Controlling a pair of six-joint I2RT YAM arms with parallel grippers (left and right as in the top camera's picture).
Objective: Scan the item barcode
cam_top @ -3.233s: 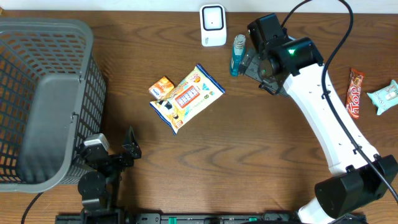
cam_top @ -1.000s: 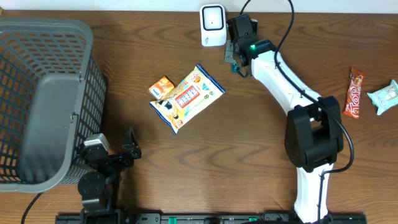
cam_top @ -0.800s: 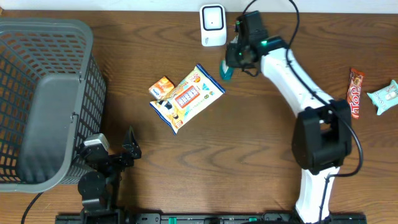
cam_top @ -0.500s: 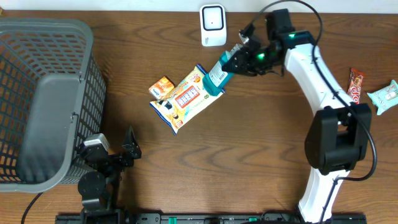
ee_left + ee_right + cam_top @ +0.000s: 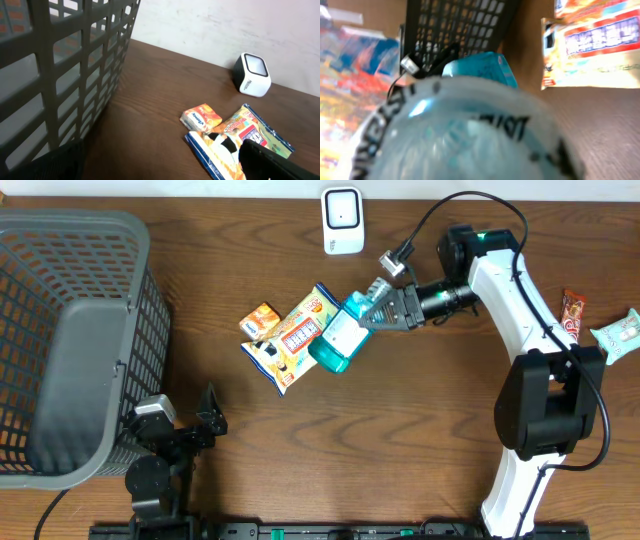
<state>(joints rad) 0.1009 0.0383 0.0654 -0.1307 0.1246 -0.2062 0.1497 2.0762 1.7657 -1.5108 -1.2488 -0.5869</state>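
The right tool (image 5: 376,308) is shut partway around one end of a blue-green bottle (image 5: 335,340) and holds it on its side. The bottle is over a corner of a snack bag (image 5: 290,335) on the brown worktop (image 5: 400,440). A white scanner (image 5: 342,220) stands near the back edge. The left tool (image 5: 207,418) is wide open, beside a gray basket (image 5: 75,220).
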